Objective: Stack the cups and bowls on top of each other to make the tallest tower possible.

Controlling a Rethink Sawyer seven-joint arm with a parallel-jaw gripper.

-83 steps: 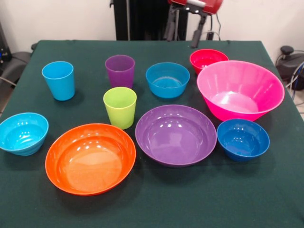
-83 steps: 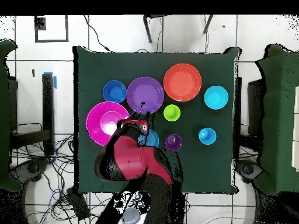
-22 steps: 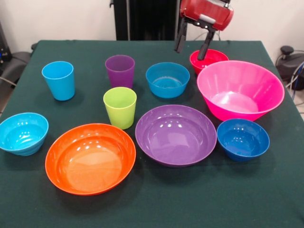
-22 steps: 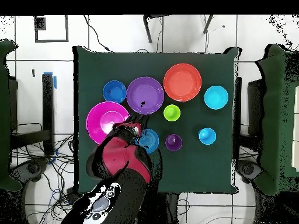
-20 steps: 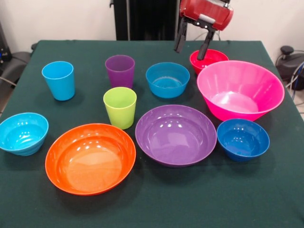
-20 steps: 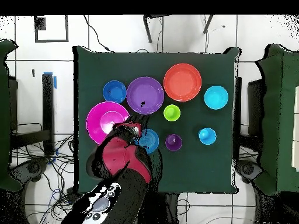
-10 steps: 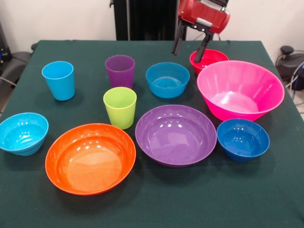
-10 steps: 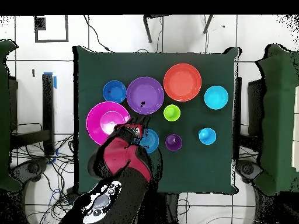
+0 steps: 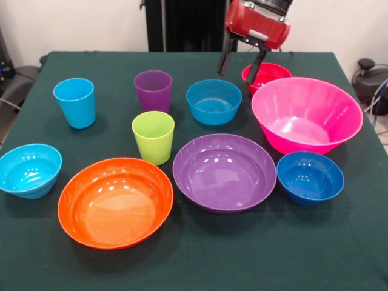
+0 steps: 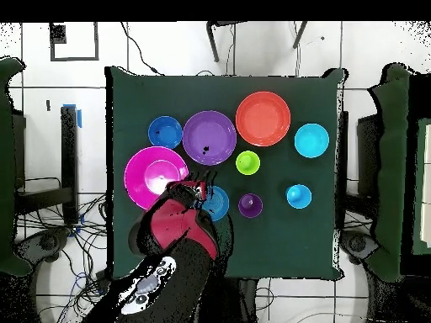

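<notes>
Slightly leftward tool (image 9: 237, 70) shift.

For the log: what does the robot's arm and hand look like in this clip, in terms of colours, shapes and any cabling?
The hand has two thin, straight black fingers under a glossy red, rounded wrist housing with a small light grey patch on its face. From above, the arm is bulky, red over black, with a pale grey oval panel near its base. No cable is clearly visible on the arm itself.
</notes>
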